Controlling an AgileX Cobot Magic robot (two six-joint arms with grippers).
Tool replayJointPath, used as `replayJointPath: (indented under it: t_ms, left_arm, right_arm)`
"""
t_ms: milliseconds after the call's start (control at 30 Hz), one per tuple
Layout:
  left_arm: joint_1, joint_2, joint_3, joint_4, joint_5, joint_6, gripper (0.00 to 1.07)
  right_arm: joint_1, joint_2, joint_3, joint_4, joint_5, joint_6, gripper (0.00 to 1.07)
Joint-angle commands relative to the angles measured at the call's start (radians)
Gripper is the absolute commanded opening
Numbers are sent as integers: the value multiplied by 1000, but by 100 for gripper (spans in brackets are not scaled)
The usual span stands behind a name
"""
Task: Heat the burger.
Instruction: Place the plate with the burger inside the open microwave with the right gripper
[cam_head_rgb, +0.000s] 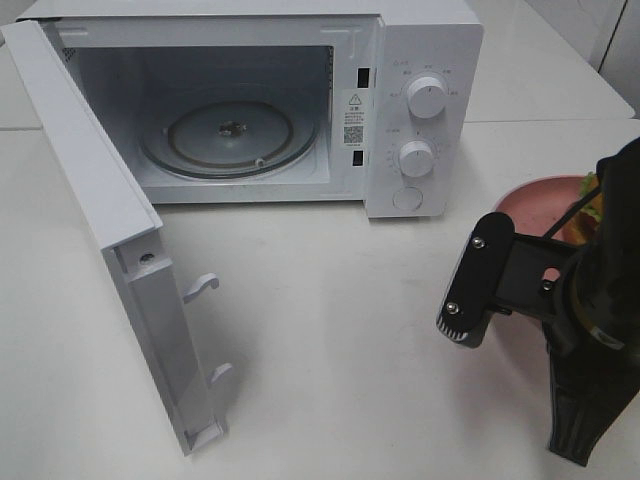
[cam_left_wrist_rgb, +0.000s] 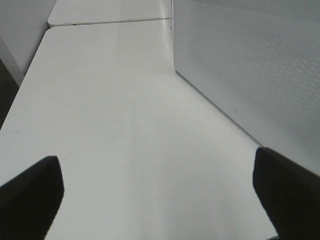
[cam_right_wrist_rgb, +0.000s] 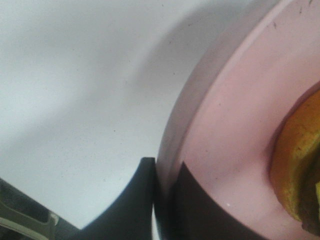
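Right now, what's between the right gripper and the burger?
Only a bare stretch of the pink plate. The right gripper pinches the plate's rim, and the burger sits further in. The right wrist view shows this.

Left claw (cam_left_wrist_rgb: 157, 200) gapes wide; right claw (cam_right_wrist_rgb: 162, 200) pinches the pink plate (cam_right_wrist_rgb: 230, 125) rim.

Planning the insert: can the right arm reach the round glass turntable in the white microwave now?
Probably yes. The white door hangs wide open on the left, and only bare tabletop lies between the round glass turntable and the right end effector, shut on the round pink plate's rim.
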Motion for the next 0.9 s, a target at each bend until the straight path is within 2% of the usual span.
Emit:
replayJointPath:
  t_ms: [33, 900]
  left_arm:
    - [-3, -21, 3, 1, -1, -4, 98]
    - [-3, -21, 3, 1, -1, -4, 98]
  right_arm:
    - [3, -7, 3, -73, -3, -42, 0]
    - [3, -7, 3, -92, -230, -465, 0]
